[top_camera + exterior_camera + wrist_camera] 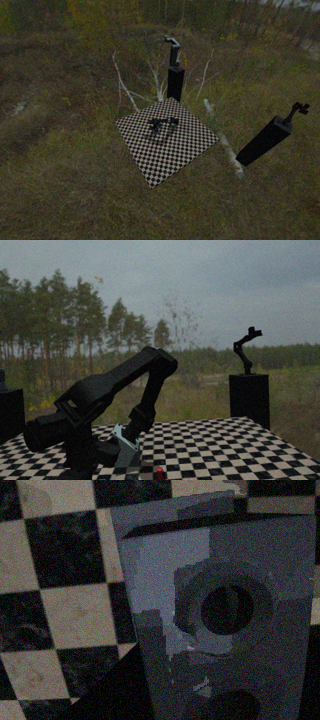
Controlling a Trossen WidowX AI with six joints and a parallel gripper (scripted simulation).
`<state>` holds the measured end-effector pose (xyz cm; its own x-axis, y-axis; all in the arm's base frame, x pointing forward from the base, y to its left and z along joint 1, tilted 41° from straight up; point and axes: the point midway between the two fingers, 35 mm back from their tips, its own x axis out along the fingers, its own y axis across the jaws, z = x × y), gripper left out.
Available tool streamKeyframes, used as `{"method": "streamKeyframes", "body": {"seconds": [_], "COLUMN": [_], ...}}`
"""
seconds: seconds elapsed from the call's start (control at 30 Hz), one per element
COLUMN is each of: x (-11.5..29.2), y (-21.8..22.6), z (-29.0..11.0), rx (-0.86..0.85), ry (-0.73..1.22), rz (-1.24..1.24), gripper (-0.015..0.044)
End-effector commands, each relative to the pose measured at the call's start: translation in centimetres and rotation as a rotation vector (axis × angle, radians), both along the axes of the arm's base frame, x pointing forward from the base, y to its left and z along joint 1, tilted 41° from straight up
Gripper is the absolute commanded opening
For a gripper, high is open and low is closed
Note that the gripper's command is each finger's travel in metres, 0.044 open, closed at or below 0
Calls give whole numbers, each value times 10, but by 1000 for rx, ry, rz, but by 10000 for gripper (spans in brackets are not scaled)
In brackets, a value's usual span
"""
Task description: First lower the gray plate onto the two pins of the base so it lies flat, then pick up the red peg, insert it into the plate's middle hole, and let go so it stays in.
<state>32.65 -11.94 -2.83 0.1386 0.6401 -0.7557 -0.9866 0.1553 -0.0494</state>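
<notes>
Gripper clamped on tilted gray plate; red peg upright nearby.

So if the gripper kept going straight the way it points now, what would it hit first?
Probably the checkered table top: the gripper, shut on the tilted gray plate, points down at it. Depth is unclear.
</notes>
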Motion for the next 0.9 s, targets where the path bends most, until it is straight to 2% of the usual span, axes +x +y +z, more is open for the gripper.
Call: {"method": "streamKeyframes", "body": {"seconds": [0.0,0.87], "x": [0,4], "y": [0,21], "z": [-2,-27], "rx": [-2,-1], "ry": [-2,-2], "rz": [4,4], "gripper": [0,0]}}
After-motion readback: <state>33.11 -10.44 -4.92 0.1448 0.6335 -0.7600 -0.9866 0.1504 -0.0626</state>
